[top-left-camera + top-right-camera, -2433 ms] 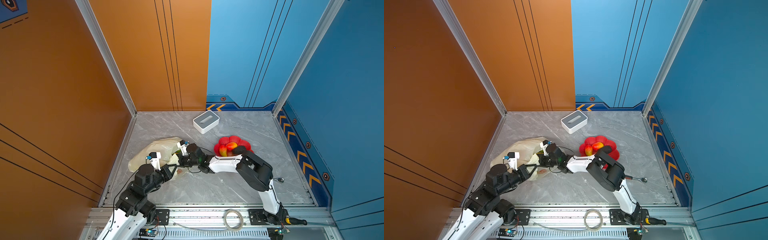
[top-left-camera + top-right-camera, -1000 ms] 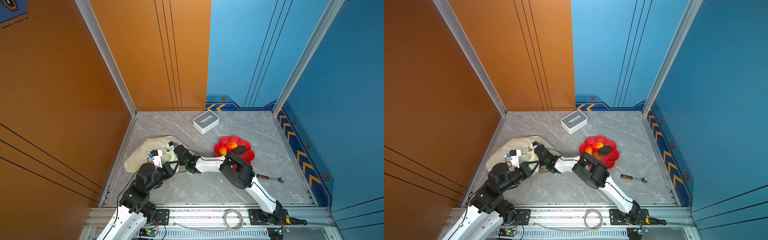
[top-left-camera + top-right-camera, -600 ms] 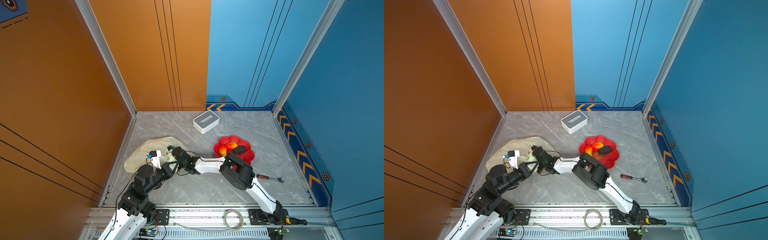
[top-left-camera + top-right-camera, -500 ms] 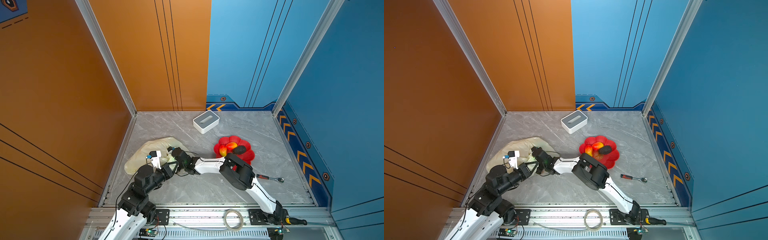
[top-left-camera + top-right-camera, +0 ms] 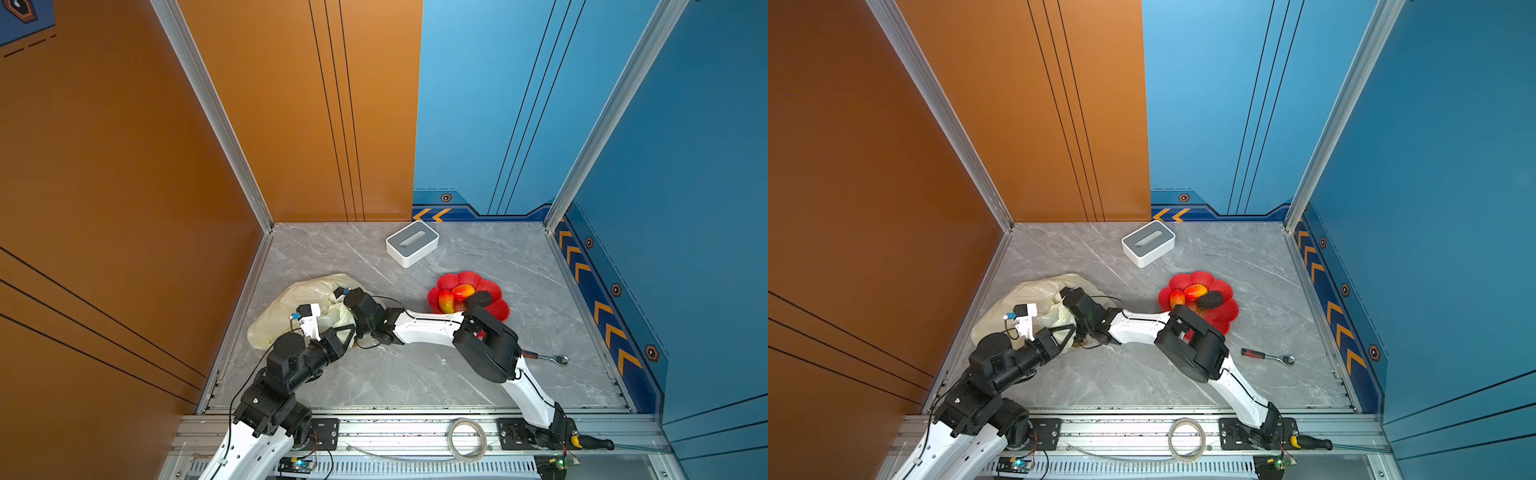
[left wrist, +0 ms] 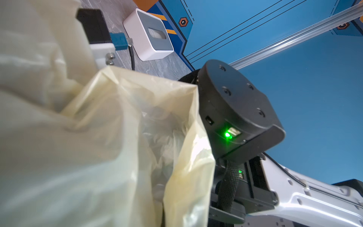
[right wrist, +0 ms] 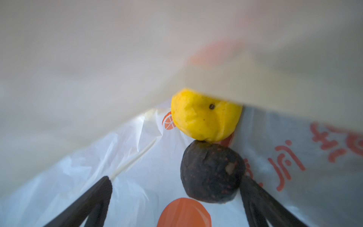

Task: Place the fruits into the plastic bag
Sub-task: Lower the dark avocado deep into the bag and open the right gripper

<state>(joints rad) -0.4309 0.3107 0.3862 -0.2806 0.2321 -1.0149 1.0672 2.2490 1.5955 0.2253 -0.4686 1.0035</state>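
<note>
The plastic bag (image 5: 278, 309) lies crumpled at the left of the floor in both top views. My left gripper (image 5: 350, 331) is shut on the bag's edge (image 6: 184, 176) and holds the mouth up. My right wrist (image 5: 365, 309) reaches into that mouth. Inside, my right gripper (image 7: 176, 180) is open. A dark avocado (image 7: 213, 173) rests on the bag's floor against one finger, not pinched. A yellow fruit (image 7: 205, 116) lies just beyond it. Two mangoes (image 5: 462, 291) (image 5: 445, 300) and another dark avocado (image 5: 481, 298) sit in the red dish (image 5: 496, 309).
A white-and-grey box (image 5: 411, 244) stands at the back. A ratchet wrench (image 5: 544, 356) lies at the front right of the floor. A roll of tape (image 5: 467, 440) rests on the front rail. Walls close in on three sides.
My right arm has pushed leftwards, deeper into the bag's mouth, clearing the red dish. The left gripper has kept its hold on the bag's edge.
</note>
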